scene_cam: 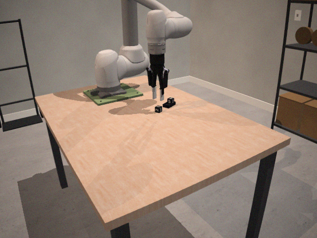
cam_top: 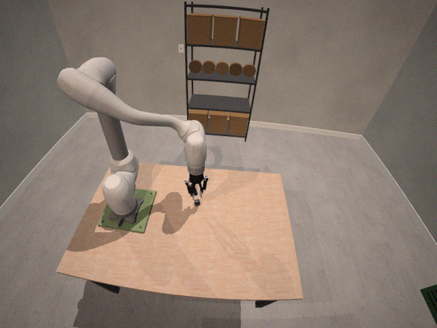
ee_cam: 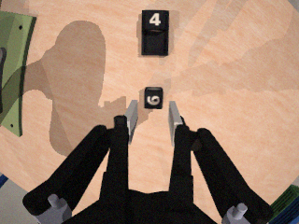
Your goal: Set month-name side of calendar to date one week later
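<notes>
A black cube [scene_cam: 158,109] [ee_cam: 153,98] [cam_top: 196,203] lies loose on the table, flat, outside the tray. Its top shows a white 6 or 9 turned sideways; a side face in the exterior view shows a sideways digit like a 2. The black tray [scene_cam: 166,105] [ee_cam: 155,45] holds the other cube [scene_cam: 170,100] [ee_cam: 155,20] in its far half in the wrist view, with 4 on top and 5 on a side. The near half is empty. No month name is readable. My gripper [scene_cam: 157,98] [ee_cam: 152,109] is open partway and empty, above the loose cube.
The wooden table [cam_top: 246,247] [scene_cam: 179,153] carries the arm's green base plate [cam_top: 149,208] [scene_cam: 102,102] [ee_cam: 23,47], to the left of the cubes in the wrist view. A shelf rack [cam_top: 220,79] stands behind the table, on the floor.
</notes>
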Action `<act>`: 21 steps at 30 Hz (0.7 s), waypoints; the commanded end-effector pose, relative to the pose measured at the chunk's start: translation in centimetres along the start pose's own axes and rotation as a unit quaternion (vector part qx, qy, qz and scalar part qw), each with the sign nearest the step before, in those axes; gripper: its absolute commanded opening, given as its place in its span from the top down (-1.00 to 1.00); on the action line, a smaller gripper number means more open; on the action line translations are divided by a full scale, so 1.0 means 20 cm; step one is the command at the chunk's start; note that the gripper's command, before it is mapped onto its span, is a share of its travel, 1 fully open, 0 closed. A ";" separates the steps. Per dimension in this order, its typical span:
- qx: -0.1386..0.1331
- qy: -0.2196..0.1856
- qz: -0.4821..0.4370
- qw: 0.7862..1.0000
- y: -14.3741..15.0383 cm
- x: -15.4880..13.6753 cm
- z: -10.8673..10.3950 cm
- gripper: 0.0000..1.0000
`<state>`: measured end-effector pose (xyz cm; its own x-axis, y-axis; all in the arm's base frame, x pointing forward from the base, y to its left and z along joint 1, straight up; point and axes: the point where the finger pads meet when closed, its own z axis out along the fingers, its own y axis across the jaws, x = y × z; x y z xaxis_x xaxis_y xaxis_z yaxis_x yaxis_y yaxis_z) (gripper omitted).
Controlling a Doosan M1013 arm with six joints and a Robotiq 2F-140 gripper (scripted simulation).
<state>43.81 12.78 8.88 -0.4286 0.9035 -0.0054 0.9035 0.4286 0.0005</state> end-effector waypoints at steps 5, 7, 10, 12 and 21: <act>0.000 0.000 0.000 1.000 0.00 0.00 0.04 0.30; 0.000 0.000 0.000 1.000 0.00 0.00 0.05 0.30; 0.000 0.000 0.000 1.000 0.00 0.00 0.08 0.30; 0.000 0.000 0.000 1.000 0.00 0.00 0.09 0.30; 0.000 0.000 0.000 1.000 0.00 0.00 0.13 0.30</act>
<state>43.81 12.81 6.37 -0.4286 0.9035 -0.0054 0.9035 0.4286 0.0005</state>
